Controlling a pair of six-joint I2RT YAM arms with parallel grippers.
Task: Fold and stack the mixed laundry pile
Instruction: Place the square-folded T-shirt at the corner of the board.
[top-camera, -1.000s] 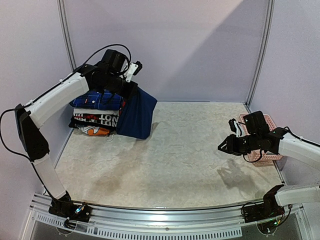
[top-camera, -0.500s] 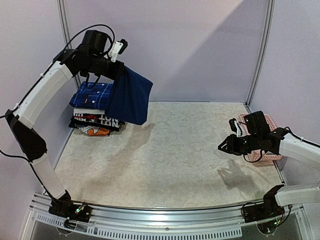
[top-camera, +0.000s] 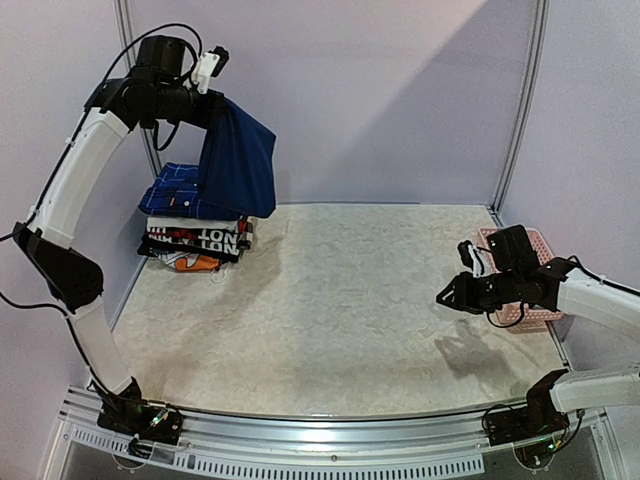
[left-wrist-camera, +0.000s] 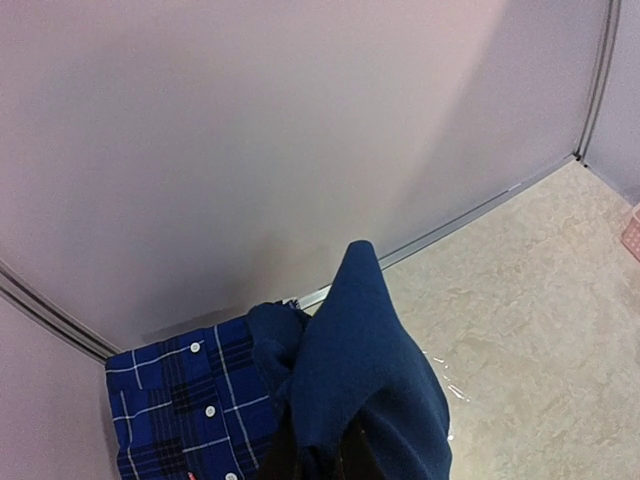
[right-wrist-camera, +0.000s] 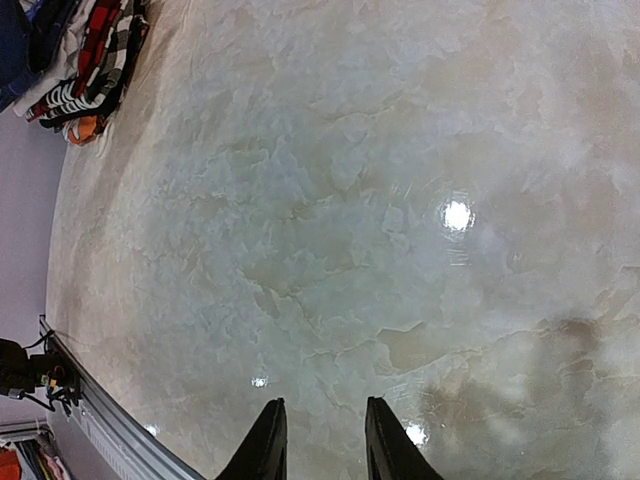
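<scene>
The navy T-shirt (top-camera: 238, 165) hangs folded from my left gripper (top-camera: 213, 103), which is shut on its top edge high above the back-left corner. Its lower hem reaches the dark-blue plaid shirt (top-camera: 172, 195), which lies folded on top of a stack. In the left wrist view the navy T-shirt (left-wrist-camera: 370, 370) drapes over my left gripper (left-wrist-camera: 320, 462) and hides most of the fingers, with the plaid shirt (left-wrist-camera: 185, 410) below it to the left. My right gripper (top-camera: 446, 297) hovers open over the table at the right; the right wrist view shows nothing in my right gripper (right-wrist-camera: 318, 440).
Under the plaid shirt lie folded white and black white-lettered garments (top-camera: 195, 240), also seen as a stack (right-wrist-camera: 95, 50) from the right wrist. A pink lattice basket (top-camera: 532, 292) stands at the table's right edge behind the right arm. Walls close in the back and sides.
My left arm has risen and swung left, carrying the hanging navy T-shirt from beside the stack to over it. The right arm has not moved.
</scene>
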